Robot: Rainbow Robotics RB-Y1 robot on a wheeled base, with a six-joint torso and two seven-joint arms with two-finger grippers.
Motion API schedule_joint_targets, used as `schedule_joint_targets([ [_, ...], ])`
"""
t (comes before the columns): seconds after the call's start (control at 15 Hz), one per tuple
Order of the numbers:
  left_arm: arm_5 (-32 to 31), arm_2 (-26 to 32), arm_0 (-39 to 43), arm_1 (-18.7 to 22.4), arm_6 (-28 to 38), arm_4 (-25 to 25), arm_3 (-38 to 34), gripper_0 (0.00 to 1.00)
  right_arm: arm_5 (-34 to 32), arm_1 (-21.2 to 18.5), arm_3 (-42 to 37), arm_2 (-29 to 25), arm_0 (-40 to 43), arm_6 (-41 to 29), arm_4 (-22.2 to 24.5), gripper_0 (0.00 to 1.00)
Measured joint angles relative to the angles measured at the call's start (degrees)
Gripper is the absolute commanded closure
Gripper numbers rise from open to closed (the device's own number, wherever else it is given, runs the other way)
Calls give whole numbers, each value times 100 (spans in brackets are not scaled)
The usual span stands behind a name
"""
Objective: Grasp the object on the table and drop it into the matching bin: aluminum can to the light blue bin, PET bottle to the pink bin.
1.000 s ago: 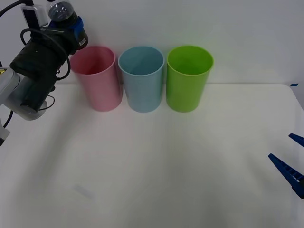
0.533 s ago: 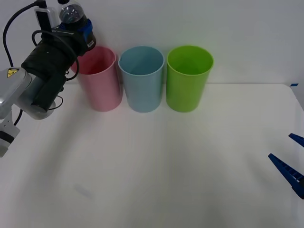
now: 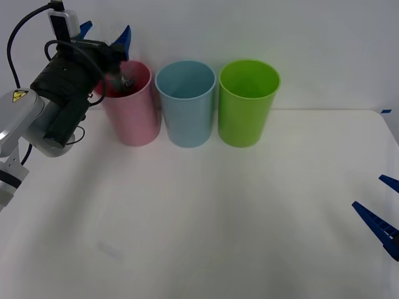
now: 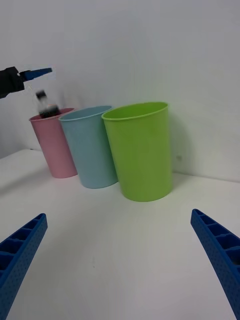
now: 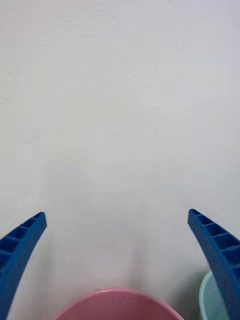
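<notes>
Your left tool [image 3: 105,32] is spread; the PET bottle [image 3: 126,80] falls into the pink bin [image 3: 134,118] below it. Sorting looks nearly done.

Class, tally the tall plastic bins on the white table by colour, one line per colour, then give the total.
Pink round plastic bin: 1
Light blue round plastic bin: 1
Green round plastic bin: 1
Total: 3

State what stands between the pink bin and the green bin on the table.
The light blue bin stands between the pink bin and the green bin, close beside both, as the front view shows; the right wrist view agrees.
</notes>
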Motion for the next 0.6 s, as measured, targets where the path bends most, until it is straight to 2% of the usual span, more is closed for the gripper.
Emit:
schedule_joint_targets([
  [0.33,-164,11,175,172,23,190,-122,0,0,0,0,0,0,0,0,0],
  [0.6,-183,54,867,840,32,875,-881,0,0,0,0,0,0,0,0,0],
])
